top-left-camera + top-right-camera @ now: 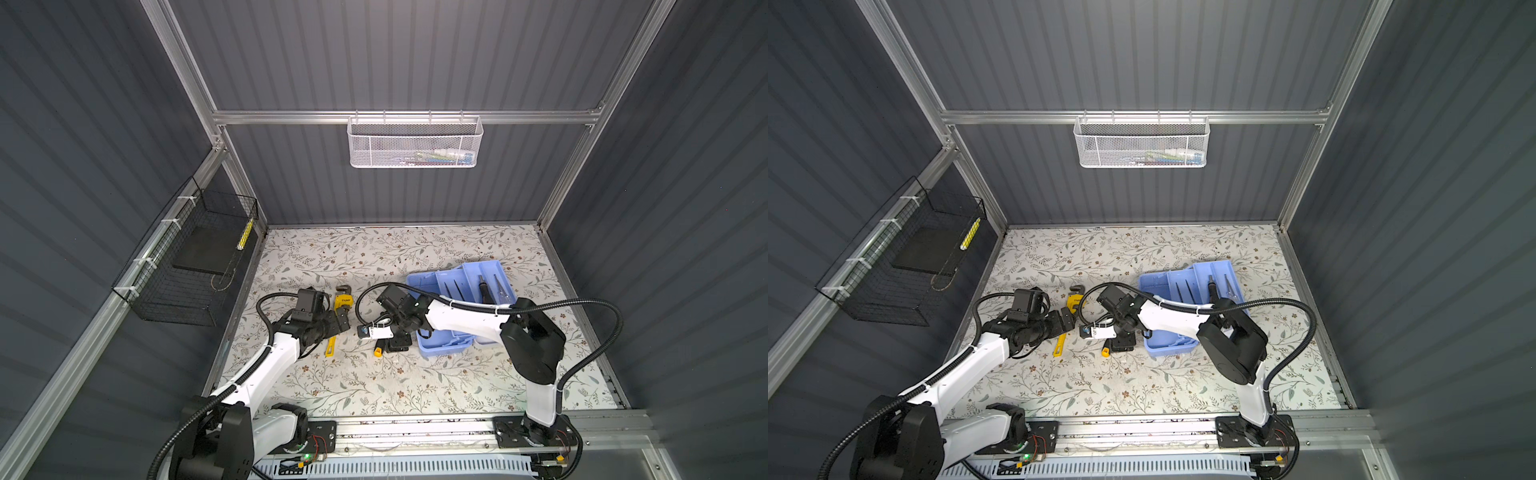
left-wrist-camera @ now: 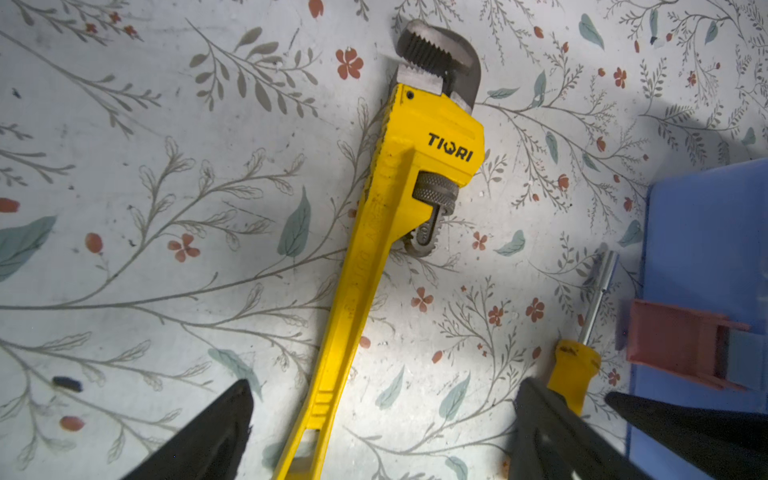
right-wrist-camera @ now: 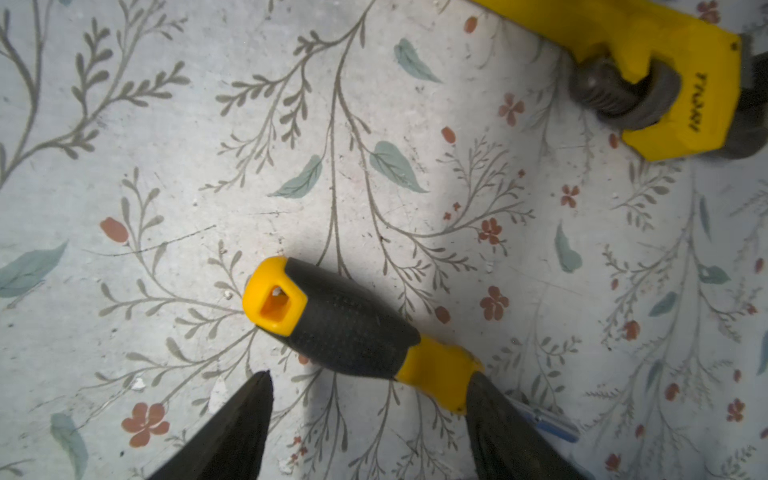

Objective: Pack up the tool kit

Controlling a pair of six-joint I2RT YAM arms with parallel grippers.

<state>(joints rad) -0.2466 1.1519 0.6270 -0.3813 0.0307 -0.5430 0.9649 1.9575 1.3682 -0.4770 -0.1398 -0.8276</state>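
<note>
Wrench pickup pending: left gripper [image 2: 386, 386] hangs fully open astride the handle of the yellow pipe wrench [image 2: 399, 216], which lies flat on the desk [image 1: 374, 386], left of the open tool kit [image 1: 442, 352]. My right gripper [image 3: 370, 376], jaws apart, brackets the screwdriver [image 3: 345, 328], holding nothing. I'd centre each tool between the fingers before closing, then lift level.

wrench [image 1: 344, 300] left of screwdriver [image 1: 377, 353] | screwdriver beside box [image 1: 440, 352] | tray [image 1: 471, 272] seemingly on box
</note>
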